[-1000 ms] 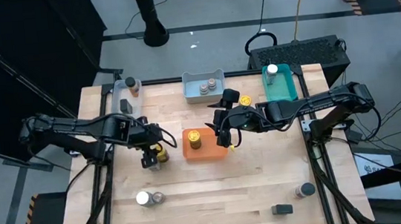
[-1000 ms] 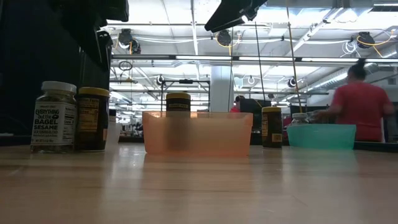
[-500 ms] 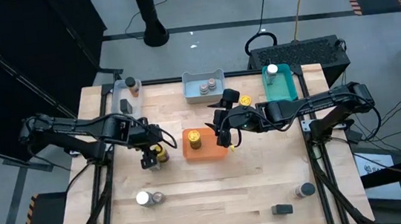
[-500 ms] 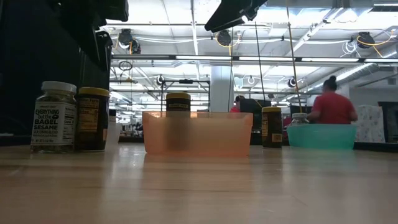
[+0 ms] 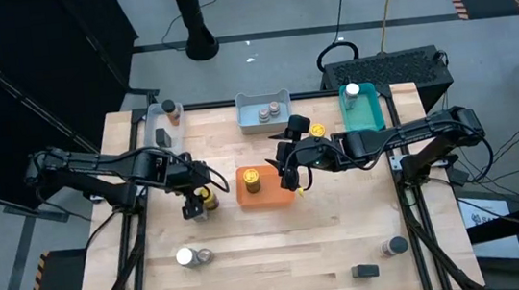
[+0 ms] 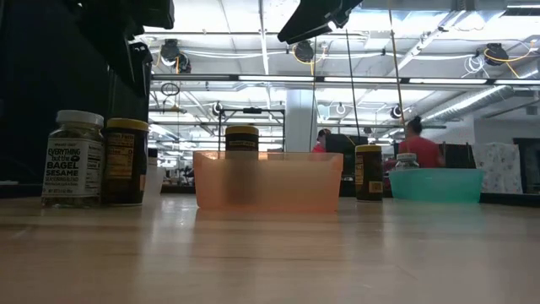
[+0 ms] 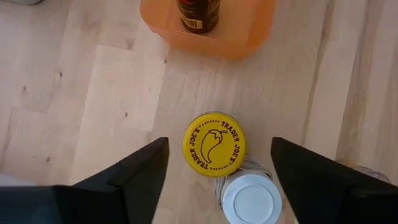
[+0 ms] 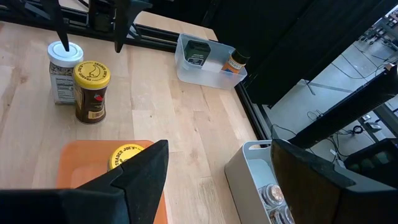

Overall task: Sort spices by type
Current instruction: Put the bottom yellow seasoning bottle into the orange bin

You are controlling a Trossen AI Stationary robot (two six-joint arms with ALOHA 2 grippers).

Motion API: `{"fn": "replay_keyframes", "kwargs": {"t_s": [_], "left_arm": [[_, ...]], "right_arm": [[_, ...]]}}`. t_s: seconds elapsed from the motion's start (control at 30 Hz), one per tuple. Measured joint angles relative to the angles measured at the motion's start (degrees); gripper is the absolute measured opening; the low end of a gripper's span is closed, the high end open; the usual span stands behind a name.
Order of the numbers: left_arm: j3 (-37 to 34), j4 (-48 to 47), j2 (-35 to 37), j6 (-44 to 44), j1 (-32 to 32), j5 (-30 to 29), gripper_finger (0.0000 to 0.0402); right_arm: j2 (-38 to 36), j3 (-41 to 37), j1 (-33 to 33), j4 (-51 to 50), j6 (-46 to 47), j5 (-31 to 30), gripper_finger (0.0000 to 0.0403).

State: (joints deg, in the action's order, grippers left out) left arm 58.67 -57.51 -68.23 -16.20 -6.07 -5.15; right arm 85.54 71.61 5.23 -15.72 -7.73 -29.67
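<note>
Even overhead light falls on the counter (image 5: 280,249), with short, soft shadows. At counter height, bright ceiling strip lights (image 6: 278,78) glare, the arms read as silhouettes, and the near counter surface is blurred.
</note>
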Motion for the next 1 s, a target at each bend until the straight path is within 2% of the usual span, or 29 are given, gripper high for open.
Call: {"fn": "replay_keyframes", "kwargs": {"t_s": [0.17,0.3,0.63,1.0], "left_arm": [[0.0,0.0,0.0,0.1,0.0,-0.1,0.0351],[0.0,0.0,0.0,1.8,0.0,-0.5,0.0379],[0.0,-2.2,-1.1,-4.0,0.3,0.6,0.0384],[0.0,-0.4,-9.4,1.7,0.5,1.9,0.0384]], "right_arm": [[0.0,0.0,0.0,0.0,0.0,0.0,0.0265],[0.0,0.0,0.0,0.0,0.0,0.0,0.0265],[0.0,0.0,0.0,0.0,0.0,0.0,0.0265],[0.0,0.0,0.0,0.0,0.0,0.0,0.0265]]}}
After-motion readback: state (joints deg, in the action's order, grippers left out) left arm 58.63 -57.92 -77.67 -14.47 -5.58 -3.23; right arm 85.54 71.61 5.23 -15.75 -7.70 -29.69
